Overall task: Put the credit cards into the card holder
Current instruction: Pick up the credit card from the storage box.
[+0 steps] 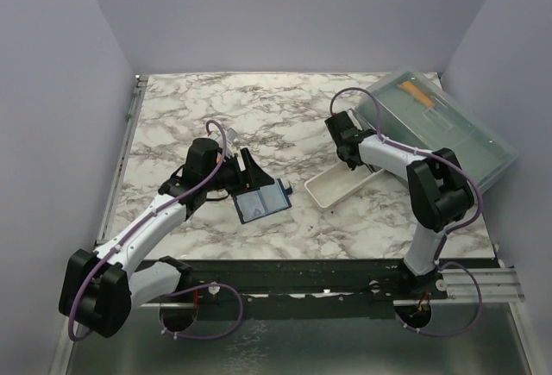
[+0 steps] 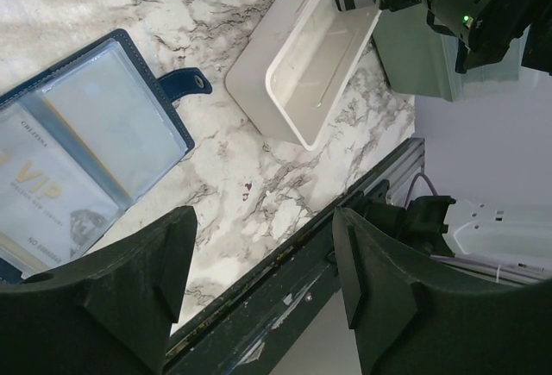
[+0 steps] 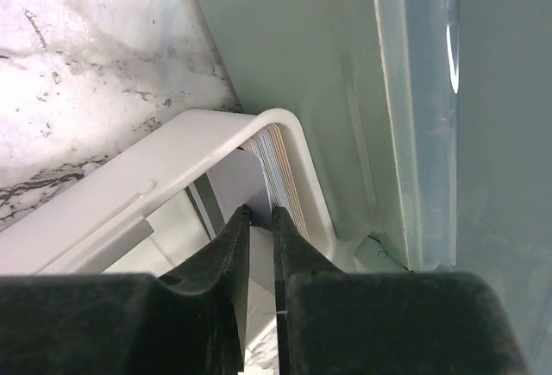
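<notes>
Right hand [image 3: 260,213]: narrowed to a slit and pinching a pale card [image 3: 246,177] that stands on edge inside the white tray [image 3: 112,211].
Neighbours: a stack of card edges [image 3: 280,155] leans against the tray's curved end wall, just beside the pinched card. The translucent box [image 3: 345,47] touches or nearly touches that same wall.
Left hand [image 2: 263,220]: spread wide and holding nothing, hovering near the card holder [image 2: 112,108].
Card holder: lies open and flat around the middle of the worktop [image 1: 259,108], toward its near edge. A whitish card [image 2: 43,194] with gold lettering sits in one clear pocket, and the other pocket looks empty.
Tray and box: the tray lies right of the middle, and the box fills the far right corner.
Step in hand: probably drawing the pale card out of the tray.
Doing it well: lift along the card's own plane so that it clears the wall. Check that only one card comes away.
Risk: the light tray may lift or slide with the card.
Next need: the wide left hand could steady the holder while the card is slid in.
</notes>
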You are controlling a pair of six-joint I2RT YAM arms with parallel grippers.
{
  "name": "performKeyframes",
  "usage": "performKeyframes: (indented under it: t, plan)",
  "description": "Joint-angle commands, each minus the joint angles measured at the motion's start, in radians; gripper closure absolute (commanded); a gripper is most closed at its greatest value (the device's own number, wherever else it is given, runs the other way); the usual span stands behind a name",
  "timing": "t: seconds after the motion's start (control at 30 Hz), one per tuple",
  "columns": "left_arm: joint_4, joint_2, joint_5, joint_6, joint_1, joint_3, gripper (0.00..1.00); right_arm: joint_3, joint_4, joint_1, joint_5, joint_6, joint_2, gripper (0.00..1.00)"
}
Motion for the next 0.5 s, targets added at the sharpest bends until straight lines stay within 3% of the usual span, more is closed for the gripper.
performKeyframes:
  t: [0.0,0.1,0.47]
  plan:
    - [-0.008,-0.025,0.007,0.012,0.002,-0.014,0.29,0.032,-0.049,-0.014,0.032,0.013,-0.046,0.9]
    - [-0.008,-0.024,0.017,0.011,0.002,-0.012,0.29,0.043,-0.086,-0.014,0.015,0.032,-0.055,0.99]
    - [-0.007,-0.028,0.025,0.0,0.003,-0.017,0.29,0.112,-0.267,-0.014,-0.127,0.121,-0.098,1.0]
